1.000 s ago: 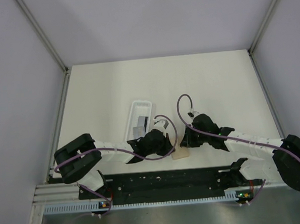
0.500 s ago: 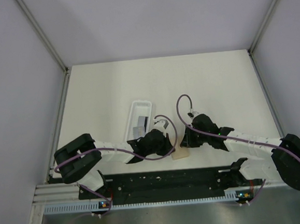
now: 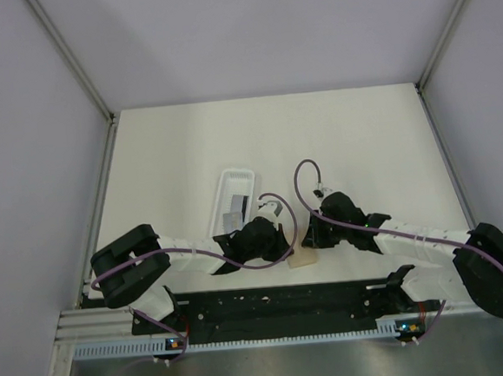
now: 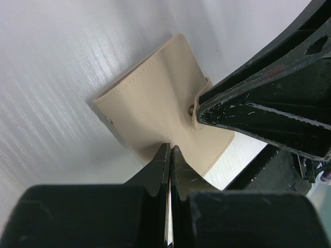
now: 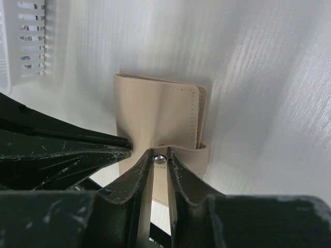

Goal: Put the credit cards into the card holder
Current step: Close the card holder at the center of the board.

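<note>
The tan card holder (image 3: 305, 259) lies folded shut on the white table near the front rail, between my two grippers. My left gripper (image 4: 170, 149) is shut, and its tips press on the near edge of the card holder (image 4: 150, 98). My right gripper (image 5: 160, 153) is closed narrowly on the closing tab, with the silver snap dot (image 5: 160, 158) showing between its tips; the card holder (image 5: 155, 113) lies flat beyond them. The credit cards (image 3: 237, 203) lie grey in the clear tray, left of both grippers.
The long clear plastic tray (image 3: 225, 178) stands just behind the left gripper (image 3: 283, 252); its ribbed end (image 5: 23, 46) shows in the right wrist view. The black front rail (image 3: 278, 306) runs close in front of the card holder. White walls enclose the table.
</note>
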`<move>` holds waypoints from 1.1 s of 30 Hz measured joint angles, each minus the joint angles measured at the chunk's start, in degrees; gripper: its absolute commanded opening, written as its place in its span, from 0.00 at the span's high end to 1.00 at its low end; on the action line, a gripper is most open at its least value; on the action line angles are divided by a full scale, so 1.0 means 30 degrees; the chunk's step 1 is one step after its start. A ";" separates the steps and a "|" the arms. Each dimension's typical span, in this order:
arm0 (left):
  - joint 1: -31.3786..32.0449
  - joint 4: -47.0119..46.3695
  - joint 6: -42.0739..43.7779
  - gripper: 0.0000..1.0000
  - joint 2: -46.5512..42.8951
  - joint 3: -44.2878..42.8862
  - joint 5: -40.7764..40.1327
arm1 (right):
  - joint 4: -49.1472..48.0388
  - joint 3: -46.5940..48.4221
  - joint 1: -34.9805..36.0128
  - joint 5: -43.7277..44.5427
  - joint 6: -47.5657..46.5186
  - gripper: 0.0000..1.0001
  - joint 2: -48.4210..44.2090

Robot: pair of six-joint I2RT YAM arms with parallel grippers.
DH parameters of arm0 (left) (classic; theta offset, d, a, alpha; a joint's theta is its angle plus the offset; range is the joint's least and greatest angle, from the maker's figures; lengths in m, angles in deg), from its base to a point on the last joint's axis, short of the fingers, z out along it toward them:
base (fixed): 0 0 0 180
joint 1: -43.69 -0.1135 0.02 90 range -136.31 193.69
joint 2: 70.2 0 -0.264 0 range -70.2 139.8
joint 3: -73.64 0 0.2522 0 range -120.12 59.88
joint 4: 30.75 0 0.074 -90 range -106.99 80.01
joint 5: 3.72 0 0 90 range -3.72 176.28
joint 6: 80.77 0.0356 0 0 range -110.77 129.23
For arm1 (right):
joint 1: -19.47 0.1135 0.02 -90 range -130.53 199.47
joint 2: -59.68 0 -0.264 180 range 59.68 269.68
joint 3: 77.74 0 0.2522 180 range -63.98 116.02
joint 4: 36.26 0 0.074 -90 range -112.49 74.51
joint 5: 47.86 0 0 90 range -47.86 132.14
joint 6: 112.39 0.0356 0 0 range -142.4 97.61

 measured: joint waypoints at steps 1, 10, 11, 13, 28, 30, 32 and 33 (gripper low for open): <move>0.0000 0.0000 0.0000 1.00 0.0000 0.0000 0.0000 | 0.0000 0.0007 0.0000 0.0007 0.0000 0.84 0.0015; 0.0000 0.0007 0.0007 1.00 0.0000 0.0000 -0.0007 | 0.0590 0.0721 0.0401 0.0576 -0.0044 0.84 0.0627; -0.0007 0.0015 0.0000 1.00 0.0000 0.0000 0.0000 | 0.0729 0.0852 0.0466 0.0648 -0.0051 0.84 0.0729; -0.0007 0.0015 0.0000 1.00 0.0000 0.0000 0.0000 | 0.1027 0.1188 0.0627 0.0911 -0.0066 0.84 0.1005; -0.0022 -0.0029 0.0000 1.00 -0.0022 0.0073 0.0007 | 0.4116 0.4357 0.2419 0.3577 -0.0415 0.88 0.3504; -0.0022 -0.0022 0.0000 1.00 -0.0022 0.0073 0.0007 | 0.4437 0.4641 0.2630 0.3942 -0.0401 0.88 0.3716; -0.0022 -0.0029 0.0000 1.00 -0.0022 0.0073 0.0000 | 0.4743 0.4911 0.2805 0.4233 -0.0408 0.88 0.3934; -0.0022 -0.0029 0.0000 1.00 -0.0022 0.0073 0.0007 | 0.4889 0.5027 0.2871 0.4357 -0.0393 0.88 0.4014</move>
